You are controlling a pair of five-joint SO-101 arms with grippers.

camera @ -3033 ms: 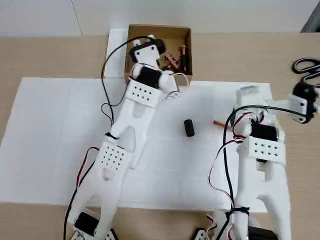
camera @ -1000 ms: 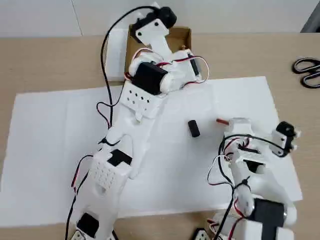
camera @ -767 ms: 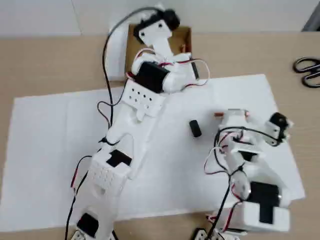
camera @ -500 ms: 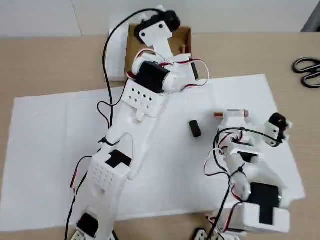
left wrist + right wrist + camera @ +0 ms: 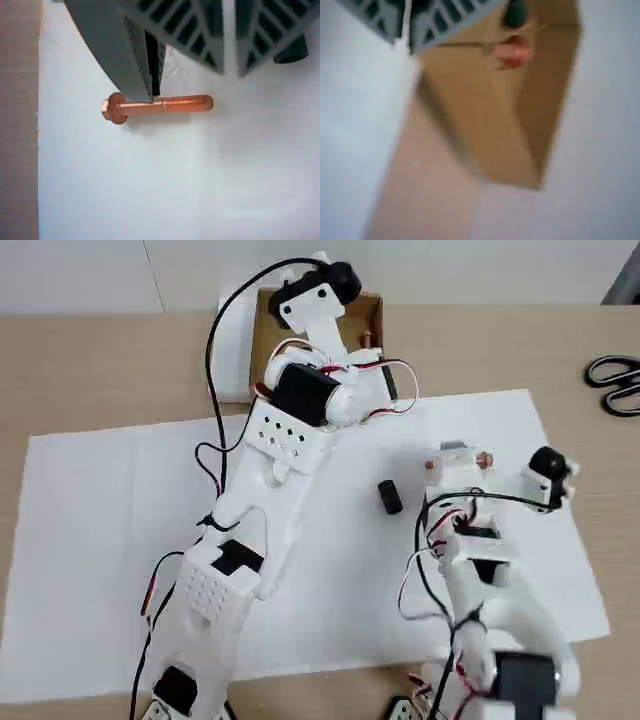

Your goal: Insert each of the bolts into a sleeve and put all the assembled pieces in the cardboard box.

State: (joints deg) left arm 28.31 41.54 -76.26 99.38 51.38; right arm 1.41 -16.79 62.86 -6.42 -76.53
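The bolt (image 5: 175, 103) lies flat on the white paper (image 5: 100, 540) that covers the worktop. In the high view its long axis runs close to the 3-to-9 o'clock line, and the wider end, probably the head, points toward 3 o'clock. The left pincer (image 5: 455, 454) hangs over the shaft near the head, and both ends of the bolt show on either side of it. From the left wrist view the pincer's tip overlaps the shaft just beside the head. I cannot tell whether it is open, closed or already gripping the bolt.

The black sleeve (image 5: 389, 496) rests on the paper near the bolt, at about 8 o'clock from it. Its own axis runs nearer the 12-to-6 line, so the two pieces lie roughly crosswise.

The right pincer (image 5: 380, 385) is over the near edge of the cardboard box (image 5: 365, 310), well apart from both loose parts. Its view is too blurred to tell whether it is open or closed.

The left arm is plainly the nearer one. I judge that the grasp depends on closing across the shaft, along the 12-to-6 line. After that the bolt would need about a quarter turn to line up with the sleeve.
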